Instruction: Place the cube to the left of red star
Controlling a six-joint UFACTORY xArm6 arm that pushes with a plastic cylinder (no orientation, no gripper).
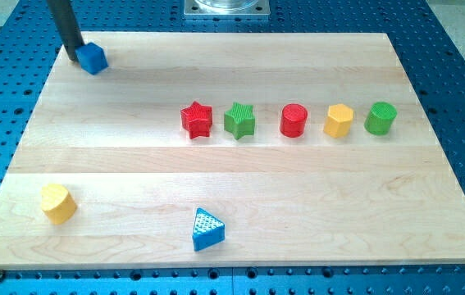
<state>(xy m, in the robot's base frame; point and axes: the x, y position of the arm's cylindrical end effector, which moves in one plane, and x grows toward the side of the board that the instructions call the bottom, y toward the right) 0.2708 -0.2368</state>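
Note:
The blue cube (pixel 93 57) sits near the board's top left corner. My tip (pixel 73 58) rests on the board just left of the cube, touching or almost touching its left side. The red star (pixel 197 120) lies near the middle of the board, far to the right of and below the cube. It is the leftmost block of a row.
Right of the red star stand a green star (pixel 239 120), a red cylinder (pixel 294 120), a yellow hexagonal block (pixel 339 121) and a green cylinder (pixel 380 118). A yellow block (pixel 57 202) lies at the bottom left. A blue triangle (pixel 207 229) lies at the bottom middle.

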